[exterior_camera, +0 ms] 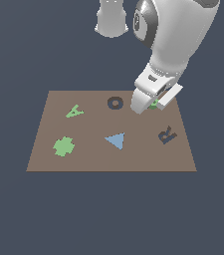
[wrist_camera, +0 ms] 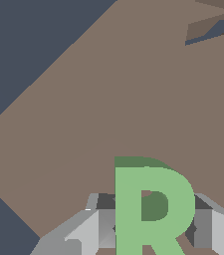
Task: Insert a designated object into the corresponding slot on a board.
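The light-green R-shaped block sits between my gripper's two grey fingers, which press against its sides. In the exterior view only a sliver of the green R shows under the gripper, low over the far right corner of the brown board. The dark R-shaped slot lies on the board nearer the front and a little to the exterior view's right of the gripper, with nothing in it.
On the board are a dark ring-shaped O, a green letter A, a green clover-like cross and a blue triangle. The white arm rises above the far right corner.
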`<action>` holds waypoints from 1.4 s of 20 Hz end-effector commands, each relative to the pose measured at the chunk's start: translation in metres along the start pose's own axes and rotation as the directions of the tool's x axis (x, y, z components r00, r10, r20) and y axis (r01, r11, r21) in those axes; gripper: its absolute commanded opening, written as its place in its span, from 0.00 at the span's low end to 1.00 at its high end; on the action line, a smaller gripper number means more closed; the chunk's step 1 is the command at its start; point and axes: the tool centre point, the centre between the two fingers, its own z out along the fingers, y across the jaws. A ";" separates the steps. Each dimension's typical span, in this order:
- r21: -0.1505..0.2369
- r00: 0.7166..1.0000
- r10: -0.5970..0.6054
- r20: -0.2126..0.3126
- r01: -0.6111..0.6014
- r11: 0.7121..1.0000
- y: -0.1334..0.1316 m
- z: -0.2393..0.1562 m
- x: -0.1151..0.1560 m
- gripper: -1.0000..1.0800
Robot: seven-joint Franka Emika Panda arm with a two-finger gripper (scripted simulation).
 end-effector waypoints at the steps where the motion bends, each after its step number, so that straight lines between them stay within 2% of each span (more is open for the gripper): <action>1: 0.000 0.997 0.080 0.000 -0.080 0.997 -0.003 0.000 0.006 0.00; 4: 0.000 0.982 0.188 -0.001 -0.188 0.982 -0.006 -0.001 0.015 0.00; 7: 0.000 0.954 0.299 -0.001 -0.299 0.954 -0.008 -0.001 0.024 0.00; 10: 0.000 0.913 0.408 -0.001 -0.408 0.913 -0.009 -0.002 0.034 0.00; 14: 0.000 0.837 0.547 -0.001 -0.547 0.837 -0.009 -0.002 0.047 0.00; 17: 0.001 0.765 0.644 -0.001 -0.644 0.765 -0.007 -0.003 0.057 0.00; 21: 0.001 0.649 0.760 -0.001 -0.760 0.649 -0.003 -0.003 0.070 0.00; 24: 0.001 0.549 0.836 -0.001 -0.836 0.549 0.002 -0.004 0.079 0.00; 28: 0.001 0.400 0.916 -0.001 -0.916 0.400 0.010 -0.004 0.091 0.00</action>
